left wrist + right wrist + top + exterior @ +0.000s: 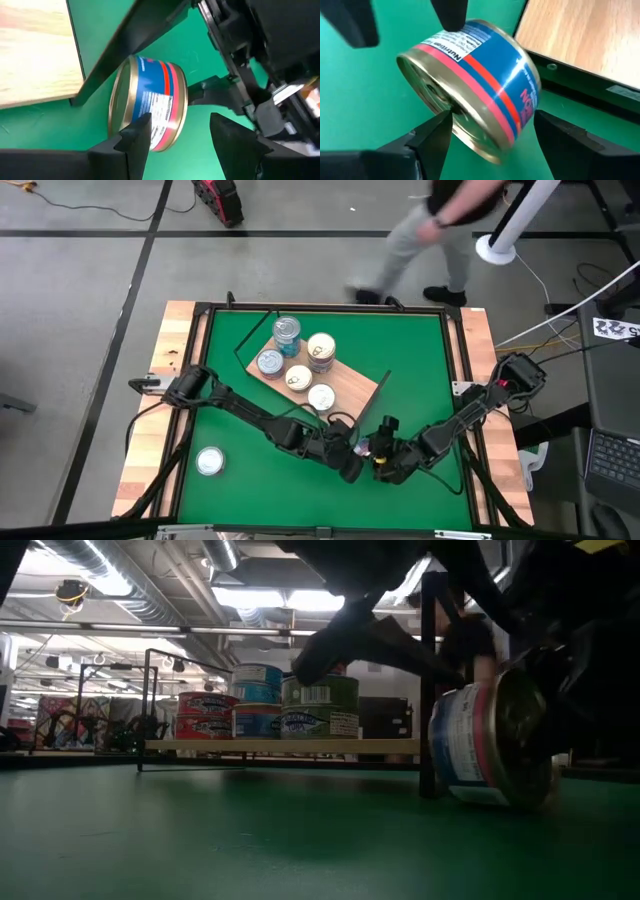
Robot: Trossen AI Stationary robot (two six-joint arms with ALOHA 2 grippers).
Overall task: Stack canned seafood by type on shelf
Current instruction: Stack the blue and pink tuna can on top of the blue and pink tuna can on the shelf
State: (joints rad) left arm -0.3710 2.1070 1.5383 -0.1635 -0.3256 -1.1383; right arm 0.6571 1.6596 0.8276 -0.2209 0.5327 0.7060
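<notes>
A blue tin with a red stripe and gold lid (485,75) is tipped on its side just off the near corner of the shelf (345,385). My right gripper (492,117) is part open around it. My left gripper (182,145) stands open beside it, one finger at its label. Several tins (298,377) stand on the shelf, some stacked in twos (258,700). One silver-lidded tin (209,461) sits flat on the green mat at the near left. My right gripper is around the tin at its two flat ends, one finger on the gold lid (437,102), the other at the opposite end (192,95). The fingers slant down from the table's right. The tin is tilted, its lower rim (490,798) at the mat. My left gripper has one fingertip (140,132) against the tin's labelled side wall (155,117), coming slanting down from the table's left. Its other finger (235,140) stands clear of the tin.
The shelf's dark frame post (430,690) stands right beside the tilted tin. Pale wooden rails (150,410) border the mat on both sides. A person (440,230) walks on the floor past the far edge. Open mat lies at the near left.
</notes>
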